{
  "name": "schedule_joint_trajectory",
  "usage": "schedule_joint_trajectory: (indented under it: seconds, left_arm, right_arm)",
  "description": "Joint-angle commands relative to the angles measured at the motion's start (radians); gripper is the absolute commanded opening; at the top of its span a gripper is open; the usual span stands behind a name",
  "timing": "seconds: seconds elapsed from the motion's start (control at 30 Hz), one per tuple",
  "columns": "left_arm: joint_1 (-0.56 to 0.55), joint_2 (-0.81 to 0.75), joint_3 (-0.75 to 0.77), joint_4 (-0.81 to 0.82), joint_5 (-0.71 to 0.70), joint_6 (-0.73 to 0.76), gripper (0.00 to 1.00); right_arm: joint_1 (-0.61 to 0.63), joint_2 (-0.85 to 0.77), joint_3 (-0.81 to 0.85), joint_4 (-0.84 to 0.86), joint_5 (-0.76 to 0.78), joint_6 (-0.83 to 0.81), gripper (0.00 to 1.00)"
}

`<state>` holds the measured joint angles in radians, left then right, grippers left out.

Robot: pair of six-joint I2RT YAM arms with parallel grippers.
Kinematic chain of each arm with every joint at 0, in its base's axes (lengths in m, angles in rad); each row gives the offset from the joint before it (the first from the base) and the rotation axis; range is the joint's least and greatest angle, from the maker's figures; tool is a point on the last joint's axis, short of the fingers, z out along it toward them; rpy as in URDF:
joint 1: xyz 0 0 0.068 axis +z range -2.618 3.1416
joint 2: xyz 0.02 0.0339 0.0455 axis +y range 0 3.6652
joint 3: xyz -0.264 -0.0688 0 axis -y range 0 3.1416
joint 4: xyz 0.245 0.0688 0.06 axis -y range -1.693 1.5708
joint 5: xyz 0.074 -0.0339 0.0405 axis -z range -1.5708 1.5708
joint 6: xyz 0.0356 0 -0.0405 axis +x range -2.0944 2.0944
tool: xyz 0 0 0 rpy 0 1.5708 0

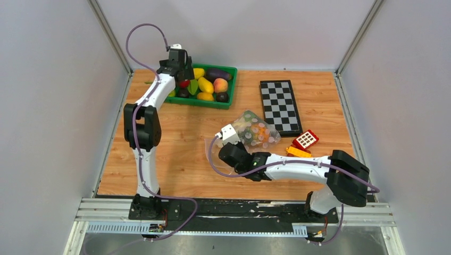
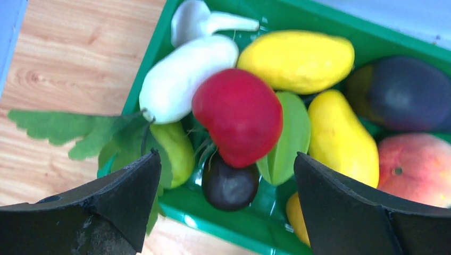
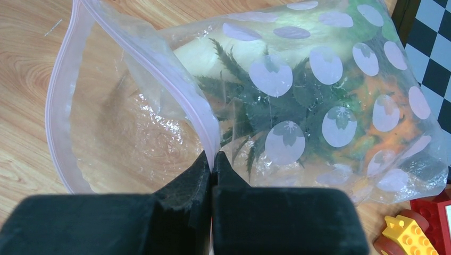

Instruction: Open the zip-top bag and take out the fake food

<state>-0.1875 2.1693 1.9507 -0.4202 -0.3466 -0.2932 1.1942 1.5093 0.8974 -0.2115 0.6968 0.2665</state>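
Right tool clamps the rim of the zip-top bag, propping its mouth open for access; left tool hangs spread wide over the green tray.

Of the fake food in the zip-top bag I can only make out spiky green leaves; the orange patch beside them blurs behind dotted plastic. From above, my left arm hides the tray's left corner
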Motion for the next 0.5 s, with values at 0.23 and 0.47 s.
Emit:
schedule_joint_trajectory:
  seconds: [0.23, 0.47]
  left_arm:
    - [-0.031, -0.521, -0.442, 0.003, 0.225, -0.099, 1.00]
    - [-0.178, -0.881, -0.791, 0.043, 0.272, -0.182, 0.98]
  right_arm:
    - [-0.004, -0.027, 0.051, 0.014, 0.048, -0.041, 0.00]
    - [-0.005, -0.037, 0.078, -0.002, 0.063, -0.043, 0.00]
